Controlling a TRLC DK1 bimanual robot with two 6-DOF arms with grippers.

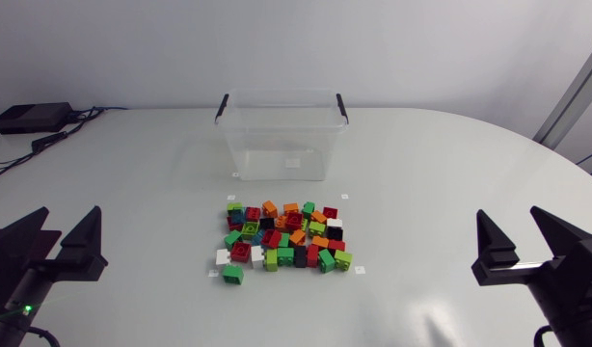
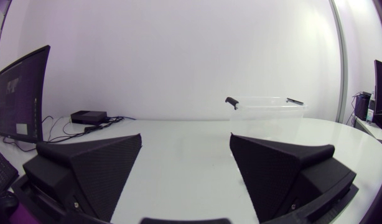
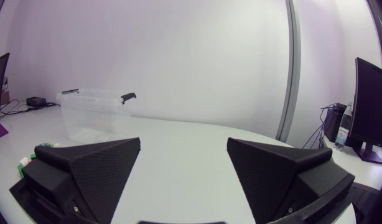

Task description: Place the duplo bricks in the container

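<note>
A: Item: bricks (image 1: 284, 238). Loose heap on table (image 1: 431, 173), just in front of clear container (image 1: 282, 135).

B: Handling: probably light, rigid, smooth-sided, a bit slippery. Best pinched across flat opposite sides, outer pieces first.

A: Left gripper (image 1: 67, 217), right gripper (image 1: 510, 214): spread wide, holding nothing, well apart from heap.

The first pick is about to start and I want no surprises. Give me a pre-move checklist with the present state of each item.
1. The container stands upright with no lid on it: ok.
2. The duplo bricks sit clustered on the table, in front of the container: ok.
3. The left hand is open and holds nothing: ok.
4. The right hand is open and holds nothing: ok.
5. Bare table lies between each hand and the cluster: ok.
6. Whether any bricks are stuck together: cannot tell.
</note>
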